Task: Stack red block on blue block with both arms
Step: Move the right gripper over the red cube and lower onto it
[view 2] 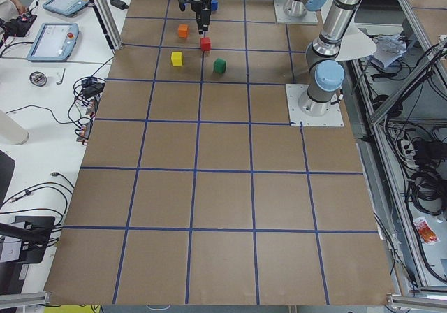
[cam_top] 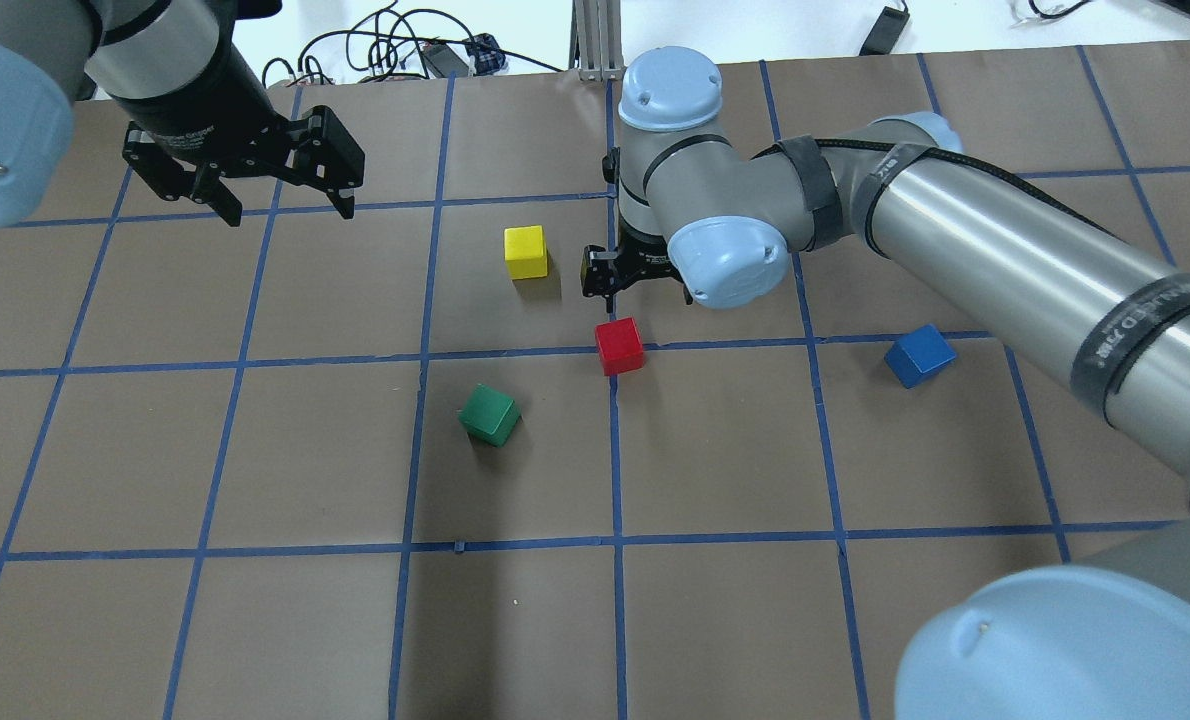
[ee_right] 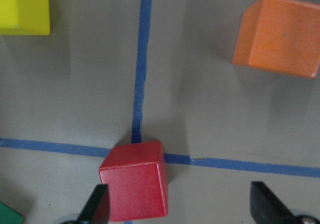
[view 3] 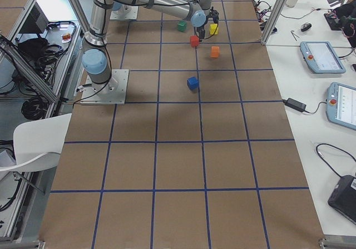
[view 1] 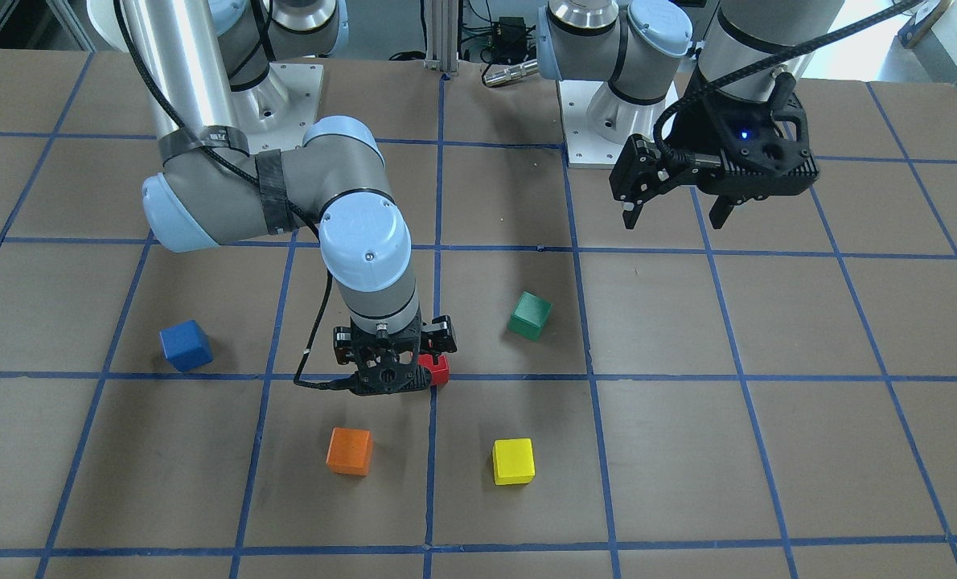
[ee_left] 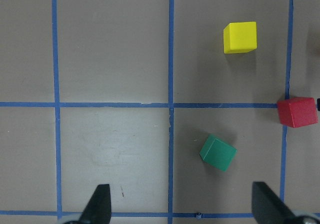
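The red block (cam_top: 619,346) sits on a blue tape crossing mid-table. My right gripper (cam_top: 633,285) hangs open low over it. In the right wrist view the red block (ee_right: 134,180) lies by the left finger (ee_right: 96,206), off-centre between the open jaws (ee_right: 180,201). The blue block (cam_top: 918,355) stands alone, apart from both grippers, and also shows in the front view (view 1: 185,346). My left gripper (cam_top: 280,205) is open and empty, raised over the far left of the table. Its wrist view shows the red block (ee_left: 297,112) at the right edge.
A green block (cam_top: 489,414) lies near the red one on my left. A yellow block (cam_top: 526,251) sits beyond it. An orange block (view 1: 349,450) sits just beyond my right gripper, hidden by the arm in the overhead view. The brown table (cam_top: 255,600) has blue tape lines.
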{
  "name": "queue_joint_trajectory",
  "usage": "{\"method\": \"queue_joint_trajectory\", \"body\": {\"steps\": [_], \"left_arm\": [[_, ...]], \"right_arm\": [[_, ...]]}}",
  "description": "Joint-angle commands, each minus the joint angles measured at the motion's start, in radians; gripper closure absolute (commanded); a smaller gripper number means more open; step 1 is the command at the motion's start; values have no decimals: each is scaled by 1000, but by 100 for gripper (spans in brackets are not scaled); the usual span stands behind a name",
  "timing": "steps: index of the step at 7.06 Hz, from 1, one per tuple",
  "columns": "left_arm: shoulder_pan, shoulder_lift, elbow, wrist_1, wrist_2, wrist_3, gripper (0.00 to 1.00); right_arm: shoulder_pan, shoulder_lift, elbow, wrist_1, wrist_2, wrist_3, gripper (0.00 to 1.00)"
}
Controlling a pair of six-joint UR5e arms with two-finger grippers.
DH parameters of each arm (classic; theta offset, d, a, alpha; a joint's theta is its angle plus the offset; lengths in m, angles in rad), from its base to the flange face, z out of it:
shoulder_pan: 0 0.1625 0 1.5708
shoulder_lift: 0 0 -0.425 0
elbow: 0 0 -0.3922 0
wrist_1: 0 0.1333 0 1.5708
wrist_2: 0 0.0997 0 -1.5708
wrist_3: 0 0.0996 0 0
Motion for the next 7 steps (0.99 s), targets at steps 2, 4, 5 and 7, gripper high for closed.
{"method": "queue_joint_trajectory", "body": {"steps": [2, 4, 5, 7], "left_arm": [[-2, 0, 1, 0, 0, -3, 0], [-2, 1, -1, 1, -2, -3, 0], [-2, 3, -1, 1, -2, -3, 0], [-2, 1, -2, 1, -5, -2, 0]], "right_arm": [[23, 50, 1, -44, 13, 4, 0], [23, 55, 11, -30, 15, 4, 0], [27, 57, 14, -30, 22, 4, 0], [29, 60, 21, -26, 55, 8, 0]]}}
